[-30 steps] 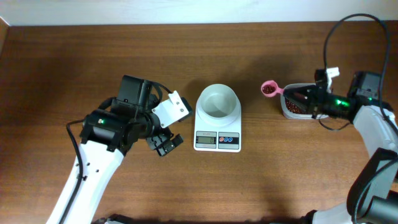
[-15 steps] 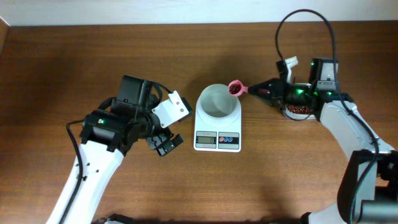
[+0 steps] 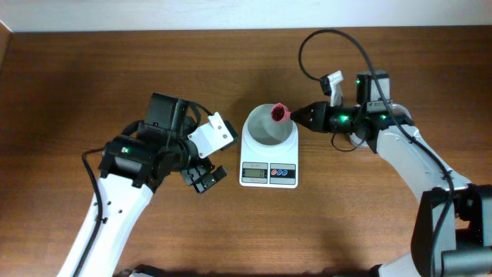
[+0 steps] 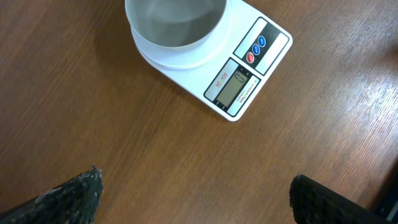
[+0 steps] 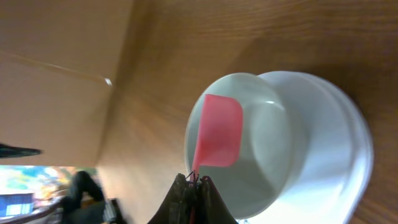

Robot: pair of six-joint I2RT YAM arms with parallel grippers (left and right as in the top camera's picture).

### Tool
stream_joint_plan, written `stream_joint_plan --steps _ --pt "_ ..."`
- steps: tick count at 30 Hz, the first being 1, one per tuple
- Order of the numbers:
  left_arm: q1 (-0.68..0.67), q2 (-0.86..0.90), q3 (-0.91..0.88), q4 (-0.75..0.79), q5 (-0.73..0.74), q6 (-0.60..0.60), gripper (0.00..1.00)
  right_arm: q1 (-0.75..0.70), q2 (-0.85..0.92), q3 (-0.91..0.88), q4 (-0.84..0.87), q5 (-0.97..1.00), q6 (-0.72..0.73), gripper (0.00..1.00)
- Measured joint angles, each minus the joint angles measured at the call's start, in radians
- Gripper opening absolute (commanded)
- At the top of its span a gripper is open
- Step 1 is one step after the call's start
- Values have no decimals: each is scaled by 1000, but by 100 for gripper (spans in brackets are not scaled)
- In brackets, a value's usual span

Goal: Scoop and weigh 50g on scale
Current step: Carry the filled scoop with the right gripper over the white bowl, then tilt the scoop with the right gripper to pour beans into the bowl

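The right gripper [image 3: 306,117] pinches the little pink plastic scoop [image 3: 280,114] by its thin handle above the round white bowl [image 3: 265,132] on the small white scale [image 3: 269,174], the left gripper [image 4: 196,202] is spread wide, and loose little beans would spill easily.

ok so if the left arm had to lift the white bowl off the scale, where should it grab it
Probably the bowl's rim on its left side, coming straight down, one finger inside and one outside: the wall is thin, round and open on top. The pink scoop in the right fingers crowds the right side.
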Motion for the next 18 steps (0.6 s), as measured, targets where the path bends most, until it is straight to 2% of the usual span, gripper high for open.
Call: stream_joint_plan --steps 6,11,18 --pt "0 0 0 0 0 0 99 43 0 0 0 121 -151 4" --pt "0 0 0 0 0 0 99 63 0 0 12 80 -268 4" --pt "0 0 0 0 0 0 99 65 0 0 18 121 -282 4"
